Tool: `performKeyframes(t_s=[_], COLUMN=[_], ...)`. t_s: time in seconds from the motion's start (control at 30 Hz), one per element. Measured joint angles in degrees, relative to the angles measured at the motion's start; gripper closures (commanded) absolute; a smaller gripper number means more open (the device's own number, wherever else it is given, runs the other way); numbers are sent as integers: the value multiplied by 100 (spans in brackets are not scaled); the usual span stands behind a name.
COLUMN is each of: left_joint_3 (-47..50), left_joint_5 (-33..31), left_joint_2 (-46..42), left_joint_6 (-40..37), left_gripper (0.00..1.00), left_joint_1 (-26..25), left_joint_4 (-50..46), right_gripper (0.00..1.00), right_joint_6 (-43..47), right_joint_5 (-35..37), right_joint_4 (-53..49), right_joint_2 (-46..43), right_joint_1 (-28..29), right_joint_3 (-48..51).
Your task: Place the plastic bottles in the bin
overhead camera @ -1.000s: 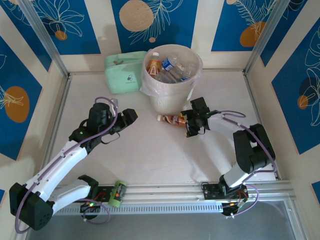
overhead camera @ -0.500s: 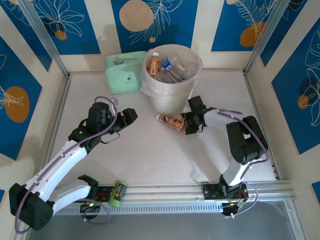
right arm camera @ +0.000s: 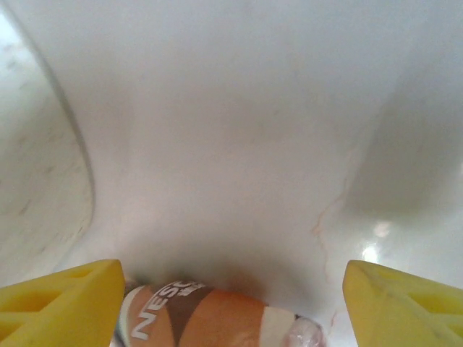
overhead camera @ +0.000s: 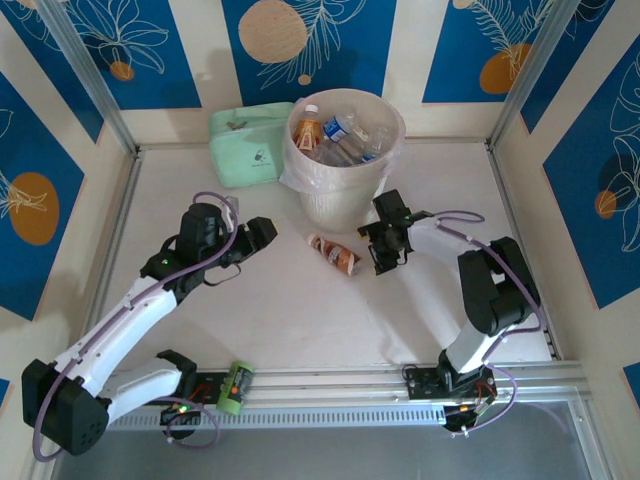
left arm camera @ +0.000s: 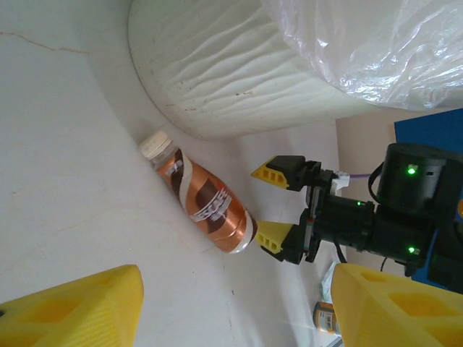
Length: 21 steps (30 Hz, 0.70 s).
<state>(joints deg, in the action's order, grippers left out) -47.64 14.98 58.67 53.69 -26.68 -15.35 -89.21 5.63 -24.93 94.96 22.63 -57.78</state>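
Top view: bin (overhead camera: 340, 200) sits upper centre of frame, cream w/ a white plastic liner, upright on the surface (overhead camera: 300, 320). It's packed w/ bottles (overhead camera: 340, 130), clear ones w/ blue labels plus one orange-labelled at the rim's left. Pale-green pouch (overhead camera: 250, 145) lies flat just left of the bin, touching or nearly so.

One loose bottle (overhead camera: 335, 254) lies on its side at centre frame, just below the bin's base. Brown/orange label, white cap pointing upper left toward the bin; cap end is close to the bin wall but whether it touches, can't tell.

Right hand (overhead camera: 376, 250) is just right of that bottle, low over the surface, fingers pointing left at it. It's open: in the left wrist view its two yellow fingertips stand apart, the lower one right beside the bottle's base, not clamped on it. Right wrist view has the bottle's label at bottom centre btwn the spread fingers.

Left hand (overhead camera: 258, 235) is centre-left of frame, well apart from the bottle, aimed right toward it. Also open, fingers wide, nothing btwn them.
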Motion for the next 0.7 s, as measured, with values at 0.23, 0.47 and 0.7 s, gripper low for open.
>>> performKeyframes(t_s=[0.23, 0.47, 0.7], left_joint_3=[0, -31, -81], left_joint_5=[2, 2, 0], left_joint_2=[0, 2, 2], left_joint_6=[-13, -15, -13], left_gripper=[31, 31, 31], left_joint_1=[22, 70, 131], left_joint_4=[-4, -7, -11], right_gripper=[26, 10, 7], right_joint_6=[1036, 2981, 5222], right_joint_5=[-111, 195, -133], right_joint_4=[-186, -863, -1047], right_joint_2=[-378, -1021, -1113], right_joint_1=[208, 590, 1021], right_joint_3=[-35, -79, -619])
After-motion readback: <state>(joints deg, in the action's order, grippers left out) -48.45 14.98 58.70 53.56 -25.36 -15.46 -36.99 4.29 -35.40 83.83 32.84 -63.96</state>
